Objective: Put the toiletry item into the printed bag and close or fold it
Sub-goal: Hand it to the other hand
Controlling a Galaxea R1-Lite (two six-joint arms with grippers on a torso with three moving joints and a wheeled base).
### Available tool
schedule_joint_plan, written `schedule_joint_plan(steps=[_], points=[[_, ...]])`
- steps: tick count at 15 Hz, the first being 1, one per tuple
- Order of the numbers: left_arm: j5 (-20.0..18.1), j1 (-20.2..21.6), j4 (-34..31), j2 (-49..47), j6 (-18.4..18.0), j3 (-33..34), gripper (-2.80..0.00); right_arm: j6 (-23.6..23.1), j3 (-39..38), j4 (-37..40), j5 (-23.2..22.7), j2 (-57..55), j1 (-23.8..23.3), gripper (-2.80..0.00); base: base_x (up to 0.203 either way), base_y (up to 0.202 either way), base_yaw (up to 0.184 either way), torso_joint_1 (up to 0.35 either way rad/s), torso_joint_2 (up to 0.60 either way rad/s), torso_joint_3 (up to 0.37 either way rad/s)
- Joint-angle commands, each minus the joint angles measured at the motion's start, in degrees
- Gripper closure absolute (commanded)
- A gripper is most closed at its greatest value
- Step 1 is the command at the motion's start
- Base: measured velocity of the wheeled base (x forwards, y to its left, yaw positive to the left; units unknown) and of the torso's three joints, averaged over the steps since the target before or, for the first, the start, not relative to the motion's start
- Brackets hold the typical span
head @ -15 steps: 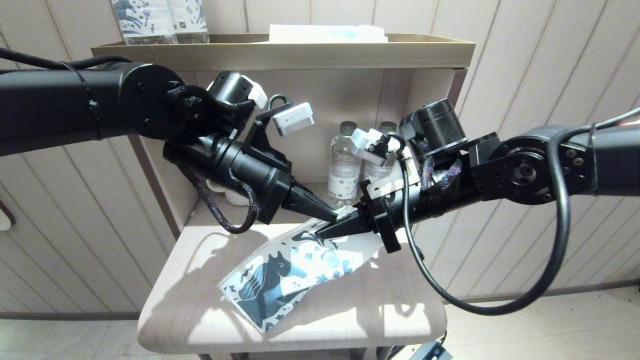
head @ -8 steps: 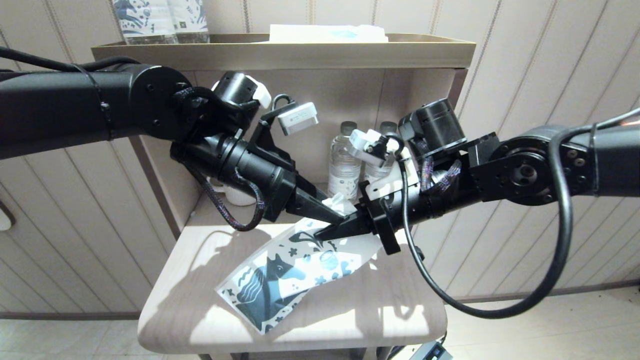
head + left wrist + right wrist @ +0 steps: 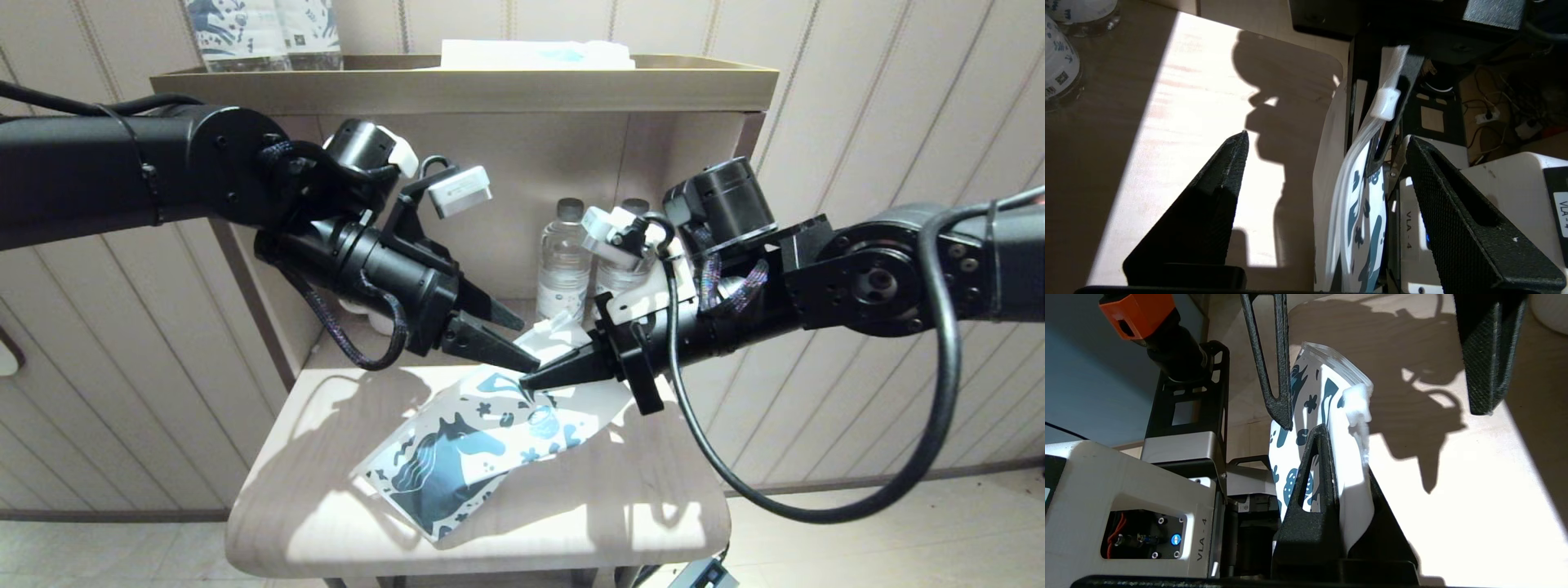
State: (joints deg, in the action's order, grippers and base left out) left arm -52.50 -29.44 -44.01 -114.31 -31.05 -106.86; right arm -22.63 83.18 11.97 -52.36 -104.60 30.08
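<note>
Counter (image 3: 326, 523): carried the lower end of the bag (image 3: 457, 457), upper end raised. Right pincer (image 3: 531, 380): clamped on bag's top edge. Left pincer (image 3: 514, 343): jaws apart, holding nothing, at the slider (image 3: 1387, 104). Toothbrush: not visible, presumably inside. Judged near complete; closure unconfirmed.

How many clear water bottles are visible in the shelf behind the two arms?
2: one water bottle stands in the shelf recess, a second bottle beside it, partly covered by the right arm. More may be hidden behind the arms.
</note>
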Motion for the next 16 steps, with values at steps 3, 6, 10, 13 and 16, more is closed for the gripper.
schedule_joint_plan(steps=[3, 6, 10, 13, 16], points=[[-0.4, 1.9, 0.0, 1.0, -0.2, 2.4, -2.8, -0.1, -0.1, 0.1, -0.4, 0.6, -0.3, 0.0, 0.0, 0.0, 0.0, 0.0, 0.0, 0.0], [-0.4, 1.9, 0.0, 1.0, -0.4, 2.6, -2.8, -0.1, 0.0, 0.2, -0.5, 0.8, -0.8, 0.0, 0.0, 0.0, 0.0, 0.0, 0.0, 0.0], [-0.3, 2.0, 0.0, 0.4, -0.6, 3.1, -2.8, 0.0, 0.0, 0.2, -0.5, 1.8, -1.5, 0.0, 0.0, 0.0, 0.0, 0.0, 0.0, 0.0], [-0.1, 2.5, 0.6, 1.1, -0.9, 5.8, -2.8, 0.1, 0.1, 0.2, -0.6, 2.4, -2.0, 0.0, 0.0, 0.0, 0.0, 0.0, 0.0, 0.0], [-0.1, 3.2, 2.7, 1.7, -0.9, 7.5, -2.8, 0.1, 0.0, 0.2, -0.6, 2.7, -2.5, 0.0, 0.0, 0.0, 0.0, 0.0, 0.0, 0.0]])
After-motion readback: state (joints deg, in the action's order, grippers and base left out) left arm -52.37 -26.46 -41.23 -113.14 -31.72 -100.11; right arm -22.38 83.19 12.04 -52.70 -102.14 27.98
